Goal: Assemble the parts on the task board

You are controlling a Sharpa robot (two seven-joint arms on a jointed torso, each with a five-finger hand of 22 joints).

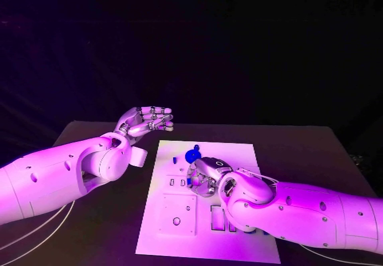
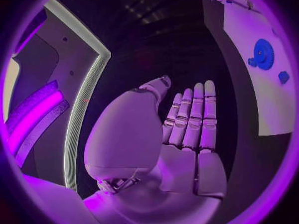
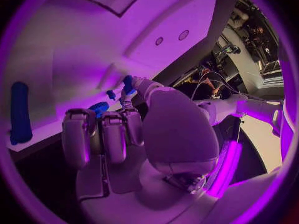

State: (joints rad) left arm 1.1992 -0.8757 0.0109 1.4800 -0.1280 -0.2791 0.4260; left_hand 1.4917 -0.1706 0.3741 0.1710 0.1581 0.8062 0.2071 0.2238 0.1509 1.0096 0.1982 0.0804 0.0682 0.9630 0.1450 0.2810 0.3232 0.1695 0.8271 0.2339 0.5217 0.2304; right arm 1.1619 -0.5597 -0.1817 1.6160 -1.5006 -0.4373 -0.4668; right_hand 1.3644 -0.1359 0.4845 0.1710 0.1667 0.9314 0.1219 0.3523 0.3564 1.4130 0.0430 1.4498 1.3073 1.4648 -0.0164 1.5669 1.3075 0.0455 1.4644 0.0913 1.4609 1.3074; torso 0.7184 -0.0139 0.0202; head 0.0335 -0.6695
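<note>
Right hand [image 1: 204,176] pinches a blue part [image 3: 127,83] over the task board [image 1: 239,152]; left hand [image 1: 148,121] (empty, fingers apart) hovers beside.

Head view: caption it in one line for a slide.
Right hand works at the blue parts on the white task board while left hand hovers open.

black table [image 1: 311,149], perhaps cables [image 1: 32,230] at its edge

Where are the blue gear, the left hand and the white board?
blue gear [image 2: 263,54], left wrist view, its round face
left hand [image 1: 149,120], head view, its palm
white board [image 1: 231,152], head view, bare far part
</note>
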